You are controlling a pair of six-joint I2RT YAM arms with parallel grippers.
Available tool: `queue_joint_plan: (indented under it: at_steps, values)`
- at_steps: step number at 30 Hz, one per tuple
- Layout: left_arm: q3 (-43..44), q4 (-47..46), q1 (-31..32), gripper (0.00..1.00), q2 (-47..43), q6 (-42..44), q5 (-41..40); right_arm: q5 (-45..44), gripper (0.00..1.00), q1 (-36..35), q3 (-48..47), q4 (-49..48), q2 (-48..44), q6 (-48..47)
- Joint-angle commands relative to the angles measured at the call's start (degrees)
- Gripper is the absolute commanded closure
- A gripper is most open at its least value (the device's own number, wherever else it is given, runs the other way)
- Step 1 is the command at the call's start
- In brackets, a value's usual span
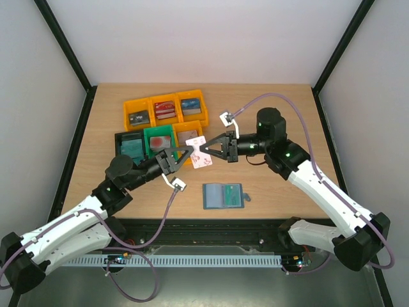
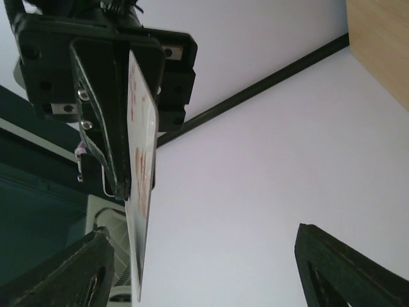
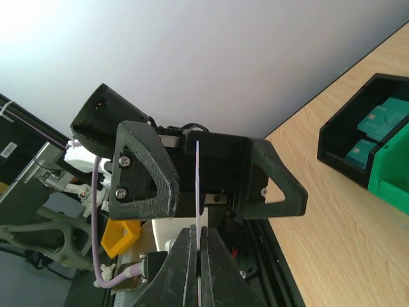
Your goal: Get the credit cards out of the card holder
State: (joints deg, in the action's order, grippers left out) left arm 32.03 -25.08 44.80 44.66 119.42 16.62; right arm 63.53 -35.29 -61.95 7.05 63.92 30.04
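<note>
White with red markings, one of the credit cards (image 1: 201,154) hangs in the air above the wooden table (image 1: 287,128) in the overhead view, just in front of the bins. The right gripper (image 1: 213,151) comes at it from the right and is clamped on it. The left gripper (image 1: 185,153) meets it from the left. Behind them stand three orange bins (image 1: 165,109) in a row, each with a card inside, and nearer are a black bin (image 1: 131,146), a green bin (image 1: 160,139) and one more orange bin (image 1: 187,130). The card holder (image 1: 223,196) lies open and flat near the front edge of the table, between the two arms and well apart from both grippers. From the left wrist, the card shows almost edge-on, pinched at its upper part by the right gripper's dark fingers (image 2: 102,128). The left gripper's own fingers (image 2: 345,268) stand wide apart at the bottom of the view. The card's lower edge is close to the left-hand one, and whether they touch cannot be told. From the right wrist, the card is a thin upright line, squeezed between that gripper's own closed fingertips. Beyond it the left gripper's two triangular fingers stand spread, one on each side of the card. At the right edge of this view the black bin holds teal cards (image 3: 377,125).
</note>
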Motion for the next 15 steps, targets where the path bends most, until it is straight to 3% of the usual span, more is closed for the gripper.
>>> queue_joint_plan:
  at_steps: [1, 10, 15]
  values:
    - [0.47, -3.19, 0.76, 0.29, 0.32, 17.85, -2.93, 0.92, 0.98, -1.00, 0.70, -2.24, 0.44, -0.61]
    - [0.02, -5.11, 3.02, 0.96, 1.21, 16.80, -3.91, -0.07, 0.98, -1.54, 0.79, -1.03, 1.57, -1.89]
    - [-0.57, -4.54, 3.98, 0.98, 0.24, 16.27, -5.38, -3.89, 0.96, -1.54, -0.84, 2.97, 1.81, -5.24]
